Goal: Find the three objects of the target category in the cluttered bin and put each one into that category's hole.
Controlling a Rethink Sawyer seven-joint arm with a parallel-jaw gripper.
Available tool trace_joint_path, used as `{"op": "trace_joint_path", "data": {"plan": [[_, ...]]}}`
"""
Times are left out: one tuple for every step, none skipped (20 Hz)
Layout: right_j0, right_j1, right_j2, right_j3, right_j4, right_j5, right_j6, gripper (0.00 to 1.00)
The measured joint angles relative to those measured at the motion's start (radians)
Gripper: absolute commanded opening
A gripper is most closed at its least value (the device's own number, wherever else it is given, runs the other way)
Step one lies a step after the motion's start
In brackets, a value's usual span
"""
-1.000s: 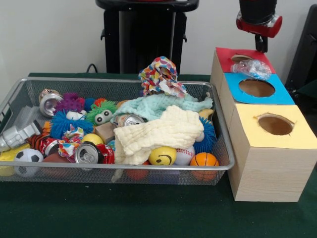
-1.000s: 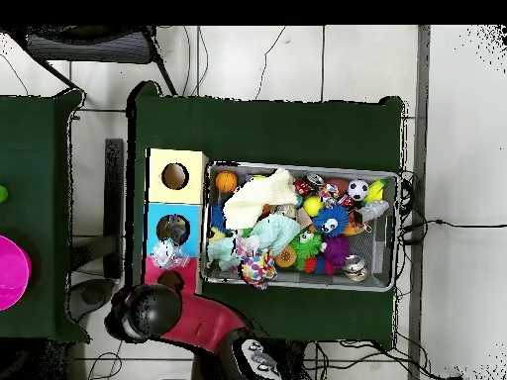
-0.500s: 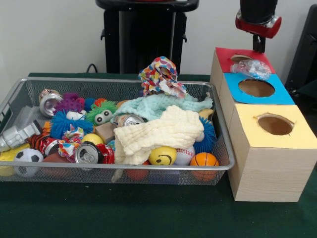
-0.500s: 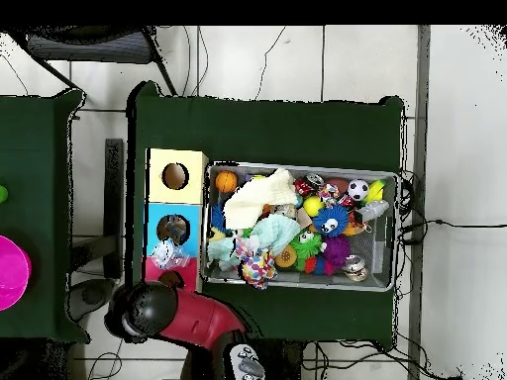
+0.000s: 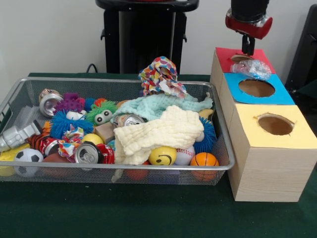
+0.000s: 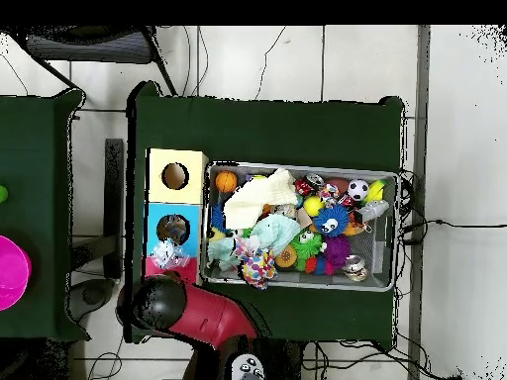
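Note:
A wire bin [image 5: 124, 81] holds a heap of cans, balls, fuzzy toys and cloths. A cream cloth [image 5: 161, 131] and a mint cloth [image 5: 158, 105] lie on top, and a patterned cloth [image 5: 159, 74] hangs at the far rim. Right of the bin, the wooden box has a red hole [image 5: 240, 58], a blue hole [image 5: 256, 88] and a yellow hole [image 5: 275, 125]. A crumpled clear plastic bottle [image 5: 251, 68] rests on the box top between the red and blue holes. My gripper [image 5: 245, 48] hangs just above the red hole, holding nothing visible. In the overhead view the arm [image 6: 158, 302] covers it.
Silver cans [image 5: 49, 101] [image 5: 87, 152], a soccer ball [image 5: 27, 156], a yellow smiley ball [image 5: 162, 155] and an orange basketball [image 5: 204, 159] crowd the bin's near side. A black stand [image 5: 143, 34] rises behind the bin. A pink dish [image 6: 8, 272] sits on the neighbouring table.
The arm has shifted a little leftward in the front view, from beside the red hole to above it. The plastic bottle and the bin's contents have not moved.

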Motion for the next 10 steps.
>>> {"op": "trace_joint_path", "data": {"plan": [[0.01, -0.005, -0.027, -0.018, -0.004, 0.011, 0.0, 0.0], [0.013, -0.006, -0.037, -0.025, -0.005, 0.014, 0.0, 0.0], [0.018, -0.008, -0.053, -0.038, -0.005, 0.02, 0.0, 0.0], [0.019, -0.009, -0.061, -0.044, -0.005, 0.022, 0.0, 0.0], [0.022, -0.01, -0.072, -0.054, -0.005, 0.024, 0.0, 0.0], [0.025, -0.011, -0.092, -0.071, -0.005, 0.025, 0.0, 0.0], [0.026, -0.011, -0.099, -0.078, -0.005, 0.025, 0.0, 0.0], [0.026, -0.011, -0.1, -0.08, -0.006, 0.025, 0.0, 0.0], [0.026, -0.012, -0.112, -0.095, -0.005, 0.025, 0.0, 0.0], [0.026, -0.012, -0.115, -0.101, -0.006, 0.025, 0.0, 0.0]]}}
